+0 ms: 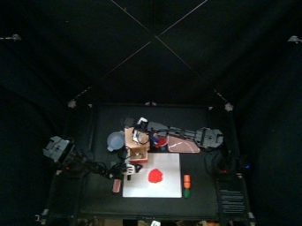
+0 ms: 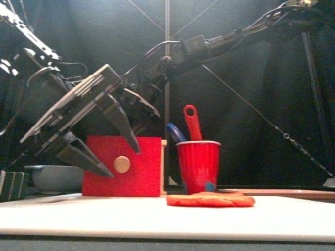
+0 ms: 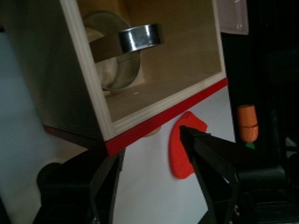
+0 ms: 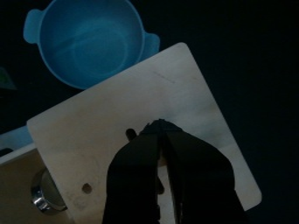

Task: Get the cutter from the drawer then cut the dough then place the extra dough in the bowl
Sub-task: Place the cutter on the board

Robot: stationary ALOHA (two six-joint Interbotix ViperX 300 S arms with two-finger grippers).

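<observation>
I read left gripper (image 3: 152, 150) spread, empty, at drawer (image 3: 163, 112) | cutter (image 3: 138, 37) inside | right gripper (image 4: 158, 129) clenched, empty, over box (image 4: 117, 92)

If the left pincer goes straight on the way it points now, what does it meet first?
Most likely the red drawer front, just ahead of the open left pincer. The cutter lies beyond it, inside the drawer. Depth is unclear.
</observation>
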